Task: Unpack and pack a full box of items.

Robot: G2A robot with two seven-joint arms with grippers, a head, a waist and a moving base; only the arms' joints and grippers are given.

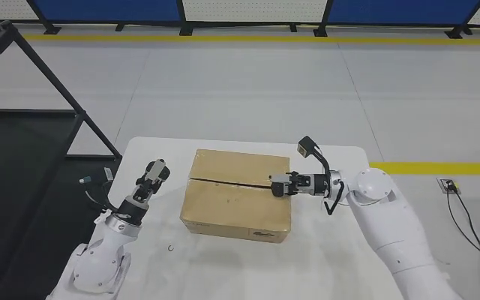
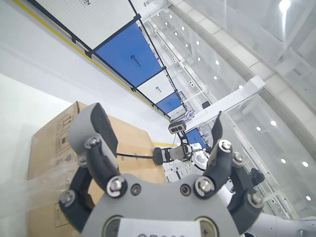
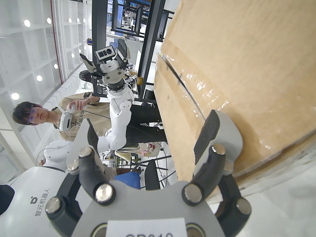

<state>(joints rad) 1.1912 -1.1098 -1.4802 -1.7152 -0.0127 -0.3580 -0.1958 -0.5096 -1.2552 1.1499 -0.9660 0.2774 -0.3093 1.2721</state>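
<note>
My right gripper [image 1: 274, 186] is released at the crack [image 1: 229, 181] on the box [image 1: 232, 223]. My left gripper [image 1: 157, 171] is released too, left of it. I should lift the near flap [image 1: 236, 201] slowly.

White table [image 1: 247, 274] with a small pale bit [image 1: 170, 246] near left. Black frame [image 1: 75, 112] at left. Far: blue panels [image 1: 105, 9], yellow floor line [image 1: 225, 37]. Cable [image 1: 461, 214] on floor at right.

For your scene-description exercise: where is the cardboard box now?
In the top view the cardboard box stands centred on the white table, left gripper beside it, right gripper over its seam.
</note>
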